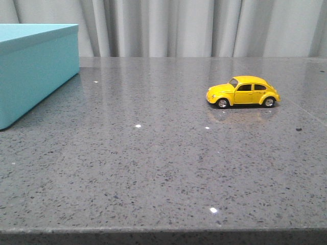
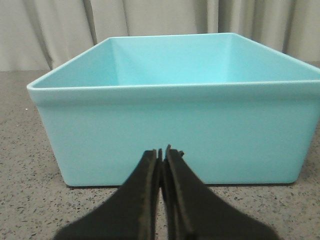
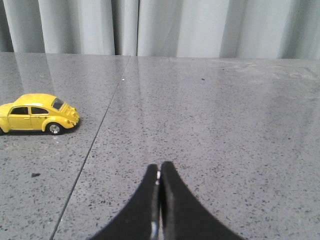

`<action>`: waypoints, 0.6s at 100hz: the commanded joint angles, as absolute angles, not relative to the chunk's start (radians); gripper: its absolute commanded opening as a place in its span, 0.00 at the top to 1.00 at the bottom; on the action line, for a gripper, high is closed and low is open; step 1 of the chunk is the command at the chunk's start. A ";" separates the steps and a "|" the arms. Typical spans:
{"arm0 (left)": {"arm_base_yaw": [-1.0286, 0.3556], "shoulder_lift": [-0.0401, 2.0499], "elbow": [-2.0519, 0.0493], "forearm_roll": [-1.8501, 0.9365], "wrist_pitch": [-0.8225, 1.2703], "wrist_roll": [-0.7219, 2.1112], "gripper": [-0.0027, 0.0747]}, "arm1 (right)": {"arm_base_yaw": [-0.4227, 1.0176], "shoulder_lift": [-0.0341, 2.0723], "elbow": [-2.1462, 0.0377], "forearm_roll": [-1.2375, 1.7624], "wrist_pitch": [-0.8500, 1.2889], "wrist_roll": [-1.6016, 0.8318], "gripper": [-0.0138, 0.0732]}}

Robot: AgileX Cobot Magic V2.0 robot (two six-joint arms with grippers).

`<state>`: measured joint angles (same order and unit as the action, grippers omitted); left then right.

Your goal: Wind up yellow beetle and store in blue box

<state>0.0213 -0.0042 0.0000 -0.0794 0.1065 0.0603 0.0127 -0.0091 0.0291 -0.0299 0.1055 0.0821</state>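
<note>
The yellow beetle [image 1: 243, 92] stands on its wheels on the grey table, right of centre in the front view, nose pointing left. It also shows in the right wrist view [image 3: 37, 114]. The blue box [image 1: 30, 66] stands at the far left, open-topped and empty in the left wrist view [image 2: 175, 125]. My left gripper [image 2: 161, 151] is shut and empty, close in front of the box's near wall. My right gripper [image 3: 159, 166] is shut and empty, over bare table, apart from the beetle. Neither arm shows in the front view.
The speckled grey stone table [image 1: 153, 168] has a seam line [image 3: 95, 145] running beside the beetle. Grey curtains [image 1: 194, 25] hang behind the table's far edge. The table's front edge [image 1: 163, 232] is near the bottom of the front view.
</note>
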 commanded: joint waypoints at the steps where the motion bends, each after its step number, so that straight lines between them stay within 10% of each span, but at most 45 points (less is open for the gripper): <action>1: 0.022 -0.039 0.022 -0.087 0.032 0.050 0.99 | 0.008 -0.033 0.012 -0.034 0.033 0.082 0.92; 60: 0.022 -0.039 0.022 -0.087 0.000 0.050 0.99 | 0.008 -0.033 0.012 -0.034 0.017 0.082 0.92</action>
